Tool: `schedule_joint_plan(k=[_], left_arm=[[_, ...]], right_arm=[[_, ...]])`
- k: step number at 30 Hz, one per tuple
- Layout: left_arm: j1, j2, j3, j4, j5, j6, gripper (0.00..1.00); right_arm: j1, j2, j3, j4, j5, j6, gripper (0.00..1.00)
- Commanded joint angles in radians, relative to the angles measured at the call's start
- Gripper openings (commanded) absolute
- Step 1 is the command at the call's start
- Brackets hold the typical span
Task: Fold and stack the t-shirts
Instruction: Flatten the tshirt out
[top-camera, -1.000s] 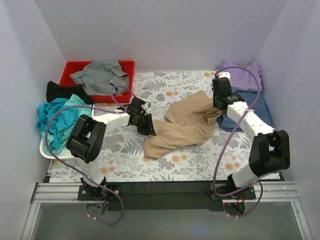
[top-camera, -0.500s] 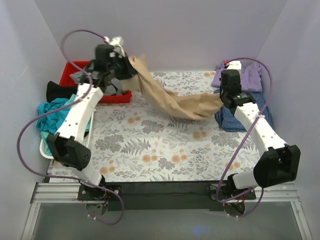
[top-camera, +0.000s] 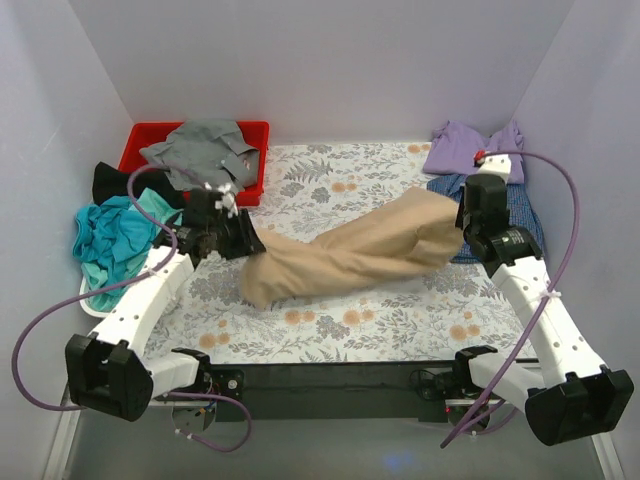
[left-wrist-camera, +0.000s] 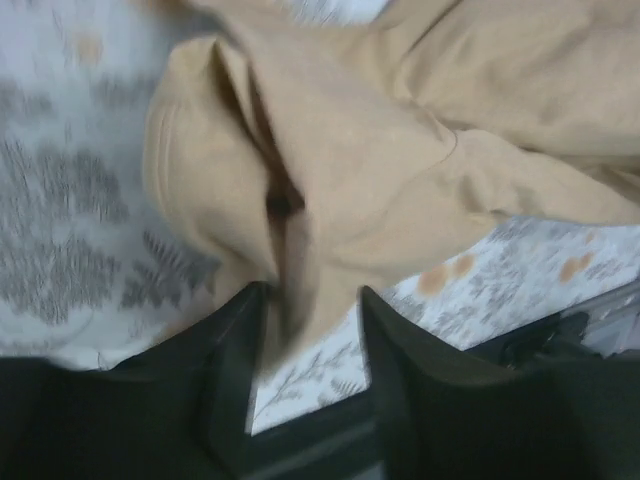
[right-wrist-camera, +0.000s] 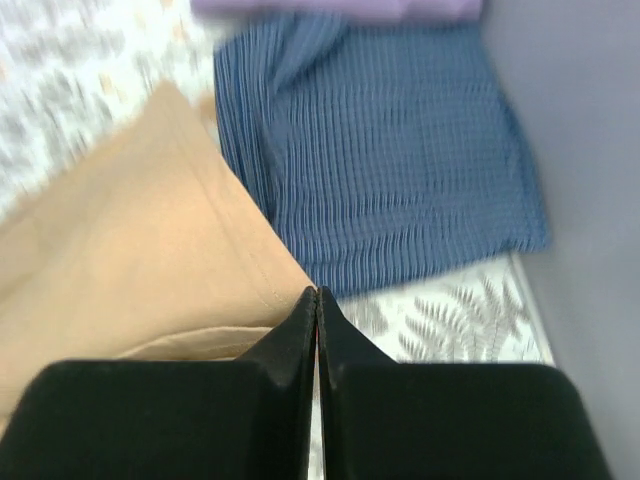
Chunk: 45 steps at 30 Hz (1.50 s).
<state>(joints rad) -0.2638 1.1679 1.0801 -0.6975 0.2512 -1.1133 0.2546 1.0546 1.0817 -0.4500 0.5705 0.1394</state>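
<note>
While the tan shirt (top-camera: 345, 255) hangs twisted and bunched from the right grip only, its middle sagging onto the worktop (top-camera: 330, 180), laying it down would likely set creases, and the thin hem pinch could slip under tension. The left end effector (top-camera: 243, 240), forearm low, releases a thick fold from part-spread fingers. The right end effector (top-camera: 462, 222) is pinched flat on the hem, with the blue shirt (top-camera: 520, 215) just beside it.
</note>
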Motion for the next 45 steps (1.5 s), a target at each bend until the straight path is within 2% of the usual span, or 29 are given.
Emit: schedule_joint_plan(k=[1, 2, 3, 4, 5, 8, 13, 18, 27, 34, 39, 45], left_arm=[[-0.002, -0.023, -0.186, -0.083, 0.094, -0.137, 0.44], [-0.002, -0.036, -0.203, -0.095, 0.068, -0.164, 0.68], [-0.002, -0.054, -0.206, -0.108, 0.015, -0.168, 0.78], [-0.002, -0.075, -0.186, -0.135, -0.016, -0.168, 0.79], [-0.002, -0.08, -0.168, -0.145, -0.044, -0.165, 0.79], [-0.002, -0.056, -0.085, -0.136, -0.096, -0.131, 0.8], [-0.002, 0.111, -0.026, -0.005, -0.086, -0.102, 0.81], [-0.002, 0.344, -0.006, 0.098, -0.004, -0.083, 0.83], [-0.008, 0.432, -0.042, 0.171, 0.013, -0.082, 0.83], [-0.06, 0.449, -0.054, 0.173, 0.079, -0.062, 0.69], [-0.109, 0.478, -0.066, 0.177, 0.04, -0.066, 0.65], [-0.117, 0.496, -0.072, 0.196, -0.015, -0.075, 0.52]], right_arm=[[-0.003, -0.042, -0.106, -0.15, -0.095, 0.087, 0.01], [0.0, -0.057, -0.121, -0.165, -0.103, 0.112, 0.05], [0.002, -0.097, -0.15, -0.173, -0.103, 0.118, 0.09], [0.003, -0.117, -0.161, -0.174, -0.107, 0.123, 0.14], [0.003, -0.137, -0.167, -0.173, -0.107, 0.123, 0.25], [0.003, -0.156, -0.154, -0.133, -0.1, 0.118, 0.41], [0.003, -0.015, -0.105, -0.067, -0.145, 0.074, 0.42], [0.005, 0.105, -0.066, -0.003, -0.26, 0.072, 0.42], [0.006, 0.12, -0.091, 0.046, -0.27, 0.065, 0.42], [0.008, 0.125, -0.115, 0.059, -0.281, 0.072, 0.42], [0.008, 0.116, -0.123, 0.065, -0.284, 0.074, 0.42], [0.006, 0.094, -0.141, 0.065, -0.284, 0.071, 0.43]])
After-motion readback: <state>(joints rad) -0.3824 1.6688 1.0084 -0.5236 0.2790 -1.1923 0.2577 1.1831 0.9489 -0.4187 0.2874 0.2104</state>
